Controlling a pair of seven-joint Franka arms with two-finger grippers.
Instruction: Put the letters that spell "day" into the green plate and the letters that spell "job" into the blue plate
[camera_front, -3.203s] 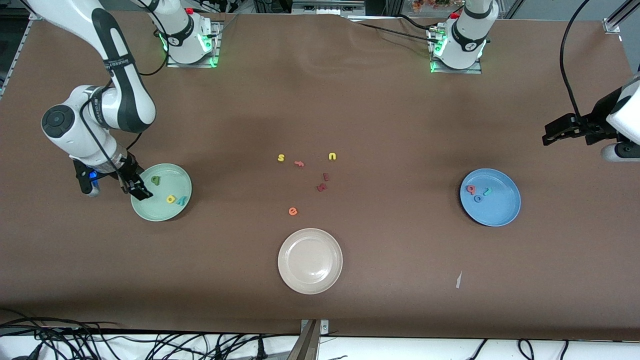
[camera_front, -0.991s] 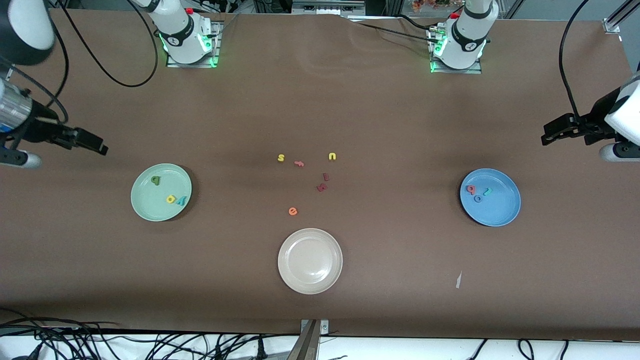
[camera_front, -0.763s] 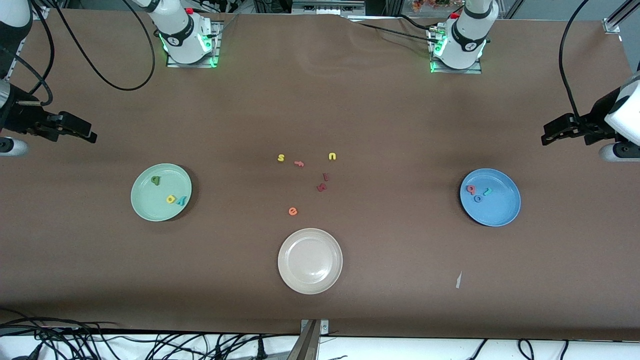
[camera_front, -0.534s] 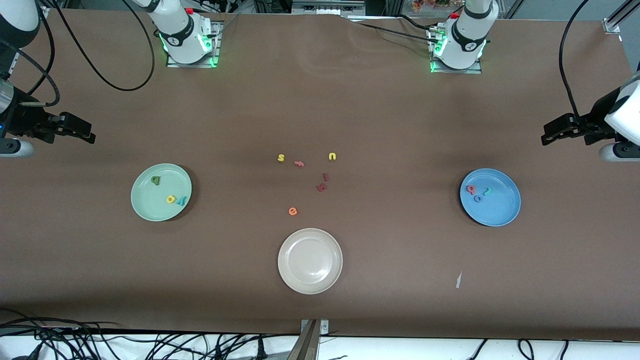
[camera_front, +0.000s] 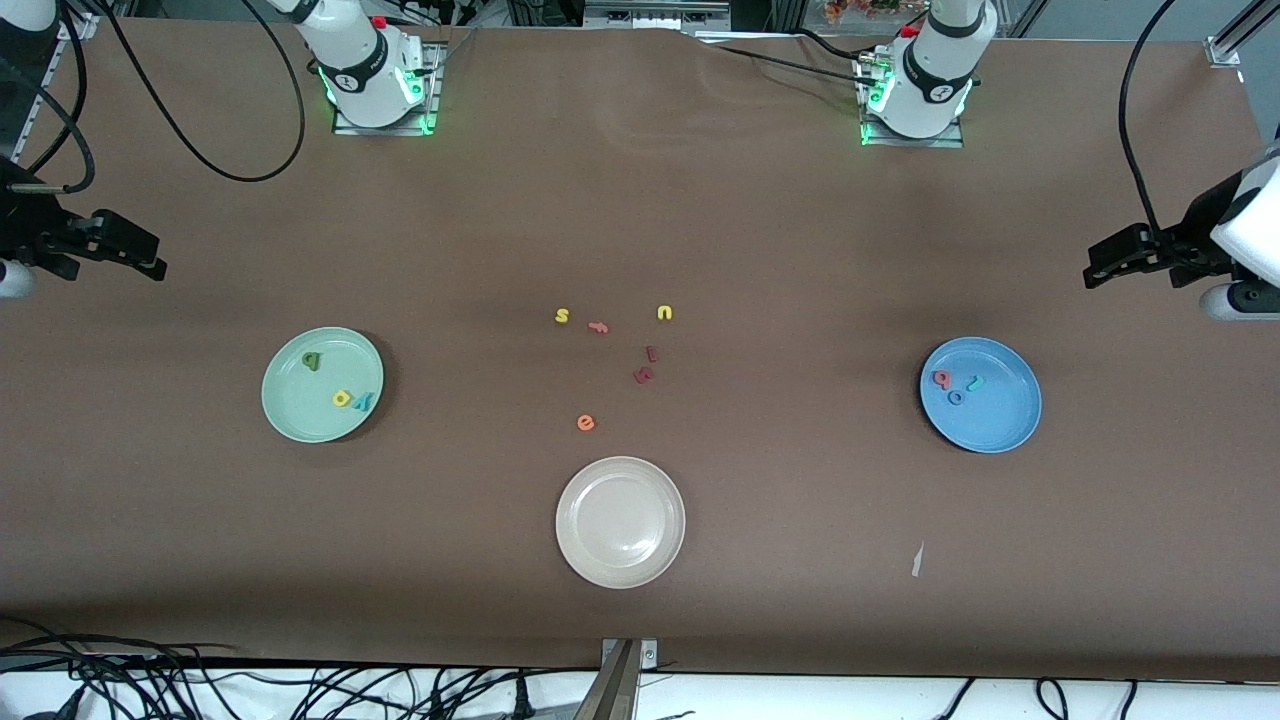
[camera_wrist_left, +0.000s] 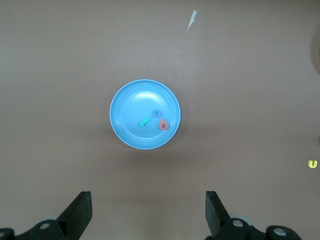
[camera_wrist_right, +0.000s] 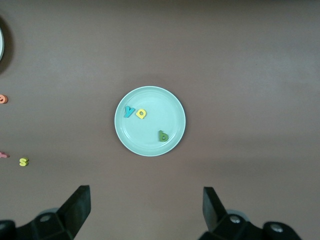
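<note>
Centre: loose letters (camera_front: 620, 350) clustered on the table (camera_front: 800, 250), well apart from all plates.
Beige plate (camera_front: 620, 521): nearer the front camera than the cluster.
Green plate (camera_front: 322, 384): bare table all round.
Blue plate (camera_front: 980, 394): bare table all round; paper scrap (camera_front: 917, 560) nearer the camera.
Left gripper (camera_front: 1100, 272), right gripper (camera_front: 140, 258): wide apart, raised at the table ends, off the plates.

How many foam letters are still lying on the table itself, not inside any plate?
6, all mid-table: the yellow s, orange f and yellow u in a row; two dark red letters nearer the camera; the orange e closest to the beige plate. None seems hidden.
</note>
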